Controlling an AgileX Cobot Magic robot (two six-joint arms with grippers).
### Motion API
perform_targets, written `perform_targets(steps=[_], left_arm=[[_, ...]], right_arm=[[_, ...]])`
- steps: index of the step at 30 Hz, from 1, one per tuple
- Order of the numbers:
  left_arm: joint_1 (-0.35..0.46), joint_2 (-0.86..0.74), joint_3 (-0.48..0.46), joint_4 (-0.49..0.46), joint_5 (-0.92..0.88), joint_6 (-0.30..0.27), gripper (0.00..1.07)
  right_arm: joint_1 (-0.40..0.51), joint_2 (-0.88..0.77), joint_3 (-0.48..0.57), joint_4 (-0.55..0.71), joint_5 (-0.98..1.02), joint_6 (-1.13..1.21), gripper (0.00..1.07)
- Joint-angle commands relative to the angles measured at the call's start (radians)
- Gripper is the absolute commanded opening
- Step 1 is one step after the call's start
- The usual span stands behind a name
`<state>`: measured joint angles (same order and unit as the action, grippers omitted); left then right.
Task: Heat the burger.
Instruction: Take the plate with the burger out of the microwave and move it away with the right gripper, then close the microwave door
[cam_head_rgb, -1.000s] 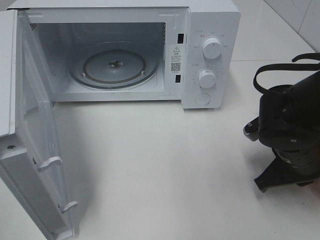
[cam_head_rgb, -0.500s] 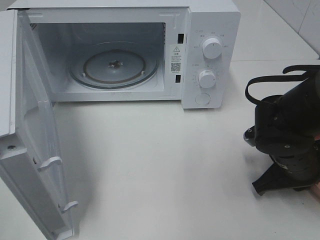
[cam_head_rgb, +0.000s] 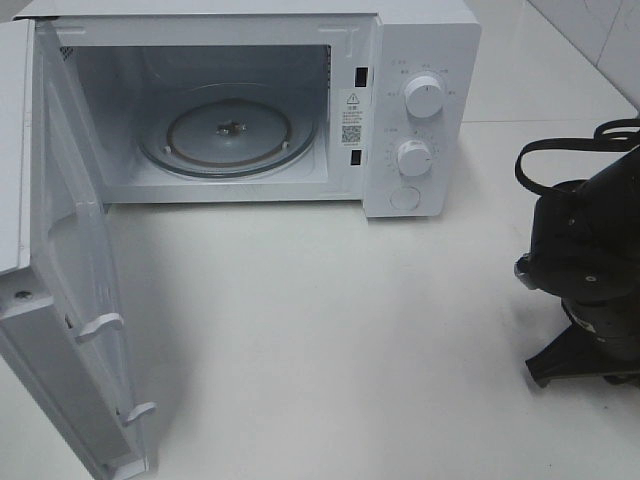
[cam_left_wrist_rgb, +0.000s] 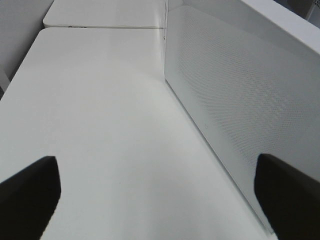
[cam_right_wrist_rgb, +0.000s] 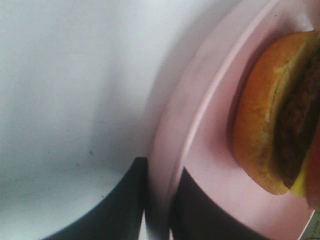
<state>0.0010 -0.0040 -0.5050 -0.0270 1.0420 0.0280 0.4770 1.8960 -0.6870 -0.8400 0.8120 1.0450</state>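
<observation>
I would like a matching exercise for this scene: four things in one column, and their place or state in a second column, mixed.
Things:
1. microwave door
2. burger
3. pink plate
4. glass turntable

Place or state:
A. its rim is between the right jaws
B. swung open
C. inside the microwave, with nothing on it
D. resting on the plate

Pairs: 1-B, 2-D, 3-A, 4-C

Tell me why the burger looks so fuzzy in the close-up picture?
In the right wrist view the golden-brown bun burger and round pink plate sit very near the lens, so both blur; in the exterior high view the white microwave stays sharp, its open door casting a soft shadow.
</observation>
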Motion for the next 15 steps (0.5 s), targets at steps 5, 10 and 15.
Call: perform_targets(steps=[5, 10, 15], left_arm=[[0.001, -0.021, 0.000, -0.002, -0.004, -0.008, 0.98], [0.001, -0.021, 0.000, -0.002, -0.004, -0.008, 0.98], [0.001, -0.021, 0.000, -0.002, -0.004, -0.008, 0.98]], right_arm=[[0.001, -0.034, 0.002, 0.075, 0.001, -0.087, 0.45], [0.001, -0.096, 0.002, 0.094, 0.001, -0.119, 0.49], [0.001, -0.204, 0.002, 0.149, -0.013, -0.213, 0.49]])
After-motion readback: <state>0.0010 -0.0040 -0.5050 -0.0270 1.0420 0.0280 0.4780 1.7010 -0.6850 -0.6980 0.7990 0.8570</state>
